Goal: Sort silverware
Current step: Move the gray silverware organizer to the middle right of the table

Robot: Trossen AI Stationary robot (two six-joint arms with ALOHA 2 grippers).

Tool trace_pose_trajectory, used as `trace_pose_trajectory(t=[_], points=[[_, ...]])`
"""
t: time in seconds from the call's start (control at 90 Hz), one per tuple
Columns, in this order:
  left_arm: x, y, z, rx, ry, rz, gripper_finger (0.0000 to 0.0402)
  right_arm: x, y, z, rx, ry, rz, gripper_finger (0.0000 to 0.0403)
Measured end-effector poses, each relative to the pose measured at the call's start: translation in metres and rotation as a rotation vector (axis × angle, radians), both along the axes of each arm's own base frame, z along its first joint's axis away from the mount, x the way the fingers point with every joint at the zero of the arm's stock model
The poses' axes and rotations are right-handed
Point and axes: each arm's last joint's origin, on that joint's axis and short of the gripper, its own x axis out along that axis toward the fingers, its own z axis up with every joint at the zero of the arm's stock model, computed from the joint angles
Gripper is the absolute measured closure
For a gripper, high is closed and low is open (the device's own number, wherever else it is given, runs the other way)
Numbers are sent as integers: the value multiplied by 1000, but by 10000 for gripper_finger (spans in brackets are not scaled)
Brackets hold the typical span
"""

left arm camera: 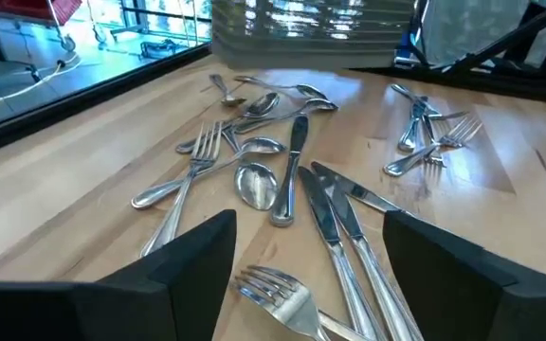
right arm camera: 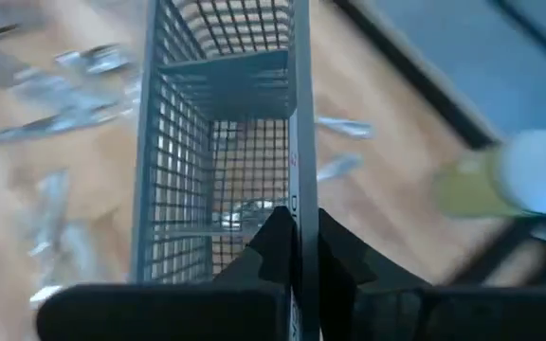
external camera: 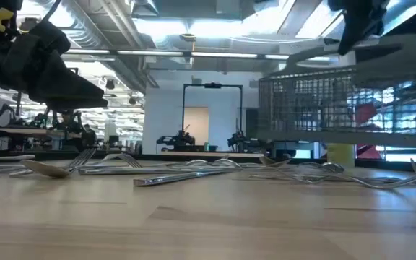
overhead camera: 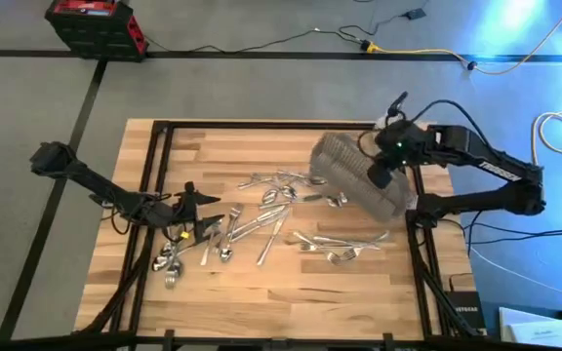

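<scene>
Table [overhead camera: 291, 292]: pale wooden butcher-block top in a black frame; its near edge strip is bare.
Silverware [overhead camera: 261, 219]: forks, spoons and knives lie loose across the middle of the table, in several clusters.
Near-left cluster: a few pieces [overhead camera: 171, 263] lie just beside the left hand, toward the near left corner.
Middle cluster: long knives and forks [left arm camera: 335, 223] fan out just ahead of the left hand; a spoon [left arm camera: 254, 185] lies bowl-up among them.
Right-side cluster: forks lie near the right edge, below the basket.
Left hand [overhead camera: 203, 219]: low over the table near its left edge, fingers [left arm camera: 188, 265] spread apart and grasping nothing — a fork's tines [left arm camera: 278, 289] lie on the wood between them.
Far cluster: spoons and forks [overhead camera: 286, 185] lie past the middle, just beside the basket.
Basket [overhead camera: 359, 175]: gray wire-mesh, rectangular, lifted clear of the table near the far right corner and tilted; the low view shows it above the wood with air under it.
Basket contents: one shiny piece [right arm camera: 245, 216] shows inside through the mesh — too blurred to tell which kind.
Right hand [overhead camera: 383, 168]: at the basket's right side, clenched on its wire rim, fingers [right arm camera: 268, 242] pinching the wall.
</scene>
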Motion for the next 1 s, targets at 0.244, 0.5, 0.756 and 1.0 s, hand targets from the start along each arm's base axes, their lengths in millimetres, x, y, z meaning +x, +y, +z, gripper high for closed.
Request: trace_pose_trajectory(t=[0.244, 0.5, 0.756, 1.0], points=[[0, 0, 0, 3, 3, 0, 148, -2, -26, -5, -96, 83, -169, 400], [0, 0, 0, 7, 4, -1, 148, 15, -56, -21, -111, 206, -219, 400], [0, 0, 0, 7, 5, -1, 148, 37, -73, -38, -160, 308, -231, 400], [0, 0, 0, 7, 4, -1, 148, 45, -78, -44, -179, 335, -223, 400]])
